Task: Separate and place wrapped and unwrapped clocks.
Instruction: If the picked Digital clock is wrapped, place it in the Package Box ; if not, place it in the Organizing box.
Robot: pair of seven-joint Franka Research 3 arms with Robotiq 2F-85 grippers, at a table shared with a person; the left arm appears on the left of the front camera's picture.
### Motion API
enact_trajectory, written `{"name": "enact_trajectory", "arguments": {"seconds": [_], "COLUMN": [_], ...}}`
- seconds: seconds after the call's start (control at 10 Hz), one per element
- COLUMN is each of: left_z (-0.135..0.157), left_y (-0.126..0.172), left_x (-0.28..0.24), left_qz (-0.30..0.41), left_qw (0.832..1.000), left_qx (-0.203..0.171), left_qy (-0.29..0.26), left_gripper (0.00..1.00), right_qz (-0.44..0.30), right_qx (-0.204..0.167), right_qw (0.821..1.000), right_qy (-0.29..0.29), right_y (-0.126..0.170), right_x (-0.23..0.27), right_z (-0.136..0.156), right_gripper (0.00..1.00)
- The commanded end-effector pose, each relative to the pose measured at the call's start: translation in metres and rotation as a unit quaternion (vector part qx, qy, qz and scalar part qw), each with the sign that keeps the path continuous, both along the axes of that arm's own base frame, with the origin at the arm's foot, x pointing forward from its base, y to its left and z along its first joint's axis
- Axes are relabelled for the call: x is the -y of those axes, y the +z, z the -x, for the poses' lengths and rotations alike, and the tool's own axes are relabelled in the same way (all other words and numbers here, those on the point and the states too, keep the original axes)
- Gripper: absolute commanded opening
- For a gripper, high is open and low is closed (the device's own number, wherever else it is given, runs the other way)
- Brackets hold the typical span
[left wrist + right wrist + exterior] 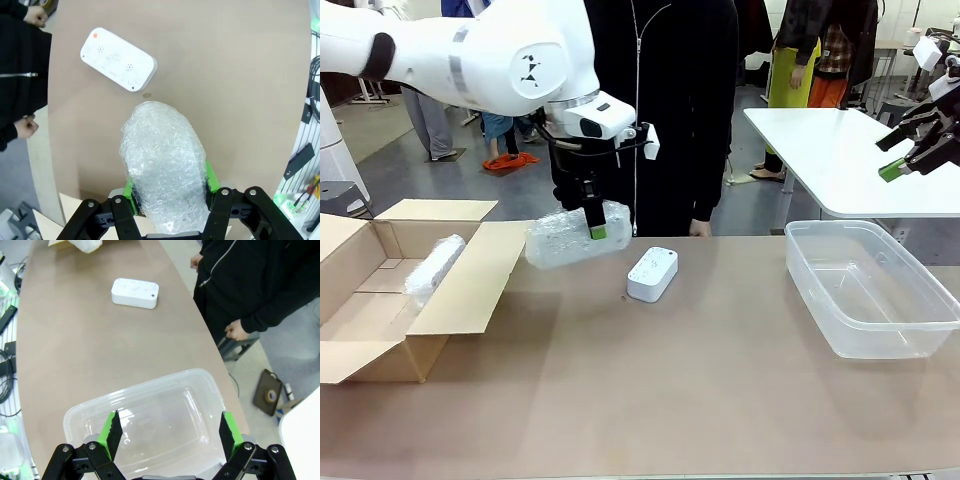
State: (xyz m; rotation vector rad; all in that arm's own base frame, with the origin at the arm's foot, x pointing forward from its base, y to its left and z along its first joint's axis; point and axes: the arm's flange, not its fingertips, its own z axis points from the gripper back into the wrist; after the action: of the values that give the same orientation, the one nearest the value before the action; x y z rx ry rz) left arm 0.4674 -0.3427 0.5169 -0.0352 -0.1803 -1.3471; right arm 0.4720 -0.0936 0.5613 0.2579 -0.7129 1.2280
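bubble wrap covers the bundle (pixel 560 243) that the left pincer (pixel 596 228) is pinching, with one green pad on each side. it hangs in the air over the table (pixel 670 400), just beside the open flap of the cardboard box (pixel 460 300). i think it is held up high so it can go over the flap and not bump it. another wrapped bundle (pixel 433 268) lies inside the box, so the box looks like the home for wrapped clocks. the bare white clock (pixel 652 273) lies flat in the middle of the table (no wrap on it at all), near the person (pixel 660 100) in black. the right pincer (pixel 170 425) is spread wide with nothing in it, and it hovers over the clear tub (pixel 880 350). the tub has nothing in it, so my guess is the bare clock belongs there.
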Motion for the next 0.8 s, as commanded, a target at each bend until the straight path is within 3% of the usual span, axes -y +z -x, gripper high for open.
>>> {"name": "enact_trajectory", "arguments": {"seconds": [0.0, 0.3, 0.7], "left_z": [0.014, 0.014, 0.017], "left_y": [-0.001, -0.002, -0.012], "left_x": [-0.041, -0.098, -0.161], "left_qz": [0.034, 0.064, 0.119], "left_qw": [0.998, 0.987, 0.957], "left_qx": [0.014, 0.027, 0.029], "left_qy": [0.057, 0.144, 0.263], "left_gripper": [0.56, 0.56, 0.56], "right_qz": [-0.008, -0.008, -0.008], "right_qx": [0.001, 0.001, 0.001], "right_qw": [1.000, 1.000, 1.000], "right_qy": [0.004, 0.004, 0.004], "right_y": [-0.001, -0.001, -0.001], "right_x": [-0.001, -0.001, -0.001], "right_z": [0.000, 0.000, 0.000], "right_gripper": [1.00, 1.00, 1.00]}}
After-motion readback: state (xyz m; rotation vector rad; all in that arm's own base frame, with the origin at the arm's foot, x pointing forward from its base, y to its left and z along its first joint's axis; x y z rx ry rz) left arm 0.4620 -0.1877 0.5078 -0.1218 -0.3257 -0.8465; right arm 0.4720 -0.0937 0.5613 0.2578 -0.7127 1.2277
